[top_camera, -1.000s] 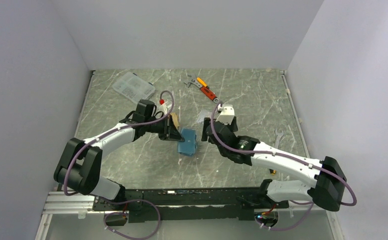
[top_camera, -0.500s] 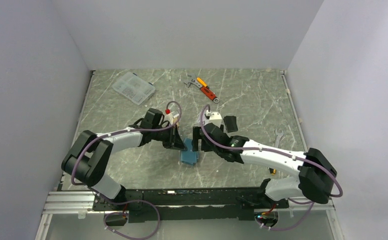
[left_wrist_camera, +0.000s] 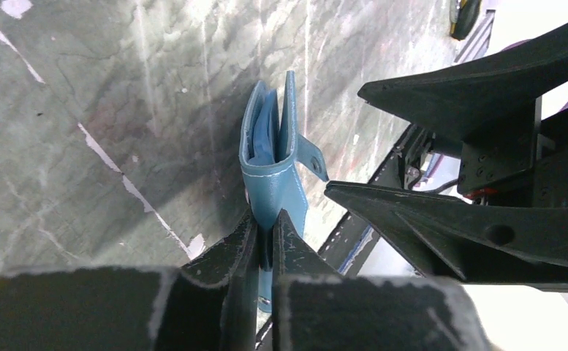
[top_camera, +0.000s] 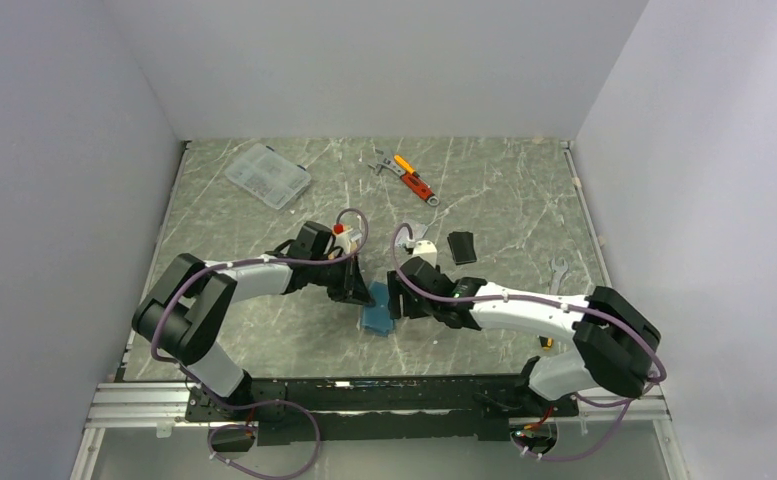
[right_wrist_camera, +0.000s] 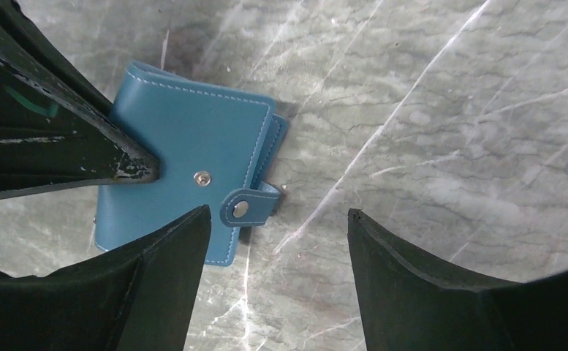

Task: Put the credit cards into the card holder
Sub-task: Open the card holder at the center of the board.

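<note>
The card holder (top_camera: 376,312) is a teal-blue wallet, folded shut, with its snap strap (right_wrist_camera: 245,207) hanging loose. It stands on edge on the marble table (top_camera: 484,190) in the left wrist view, showing light-blue layers (left_wrist_camera: 266,135). My left gripper (left_wrist_camera: 266,223) is shut on one cover of it, near the fold (top_camera: 361,291). My right gripper (right_wrist_camera: 278,214) is open just right of the holder, one fingertip (right_wrist_camera: 193,219) over its lower corner by the strap, nothing between the fingers (top_camera: 396,298). The credit cards are the small black stack right of the grippers.
The small black stack of credit cards lies right of the grippers. At the back are a clear plastic parts box (top_camera: 268,175) and an orange-red tool (top_camera: 414,180). A wrench (top_camera: 556,272) lies at the right.
Both grippers have closed in on the table's middle. The left carried the card holder toward the near edge. The right swung left to the holder, and the black stack of cards now lies uncovered.
</note>
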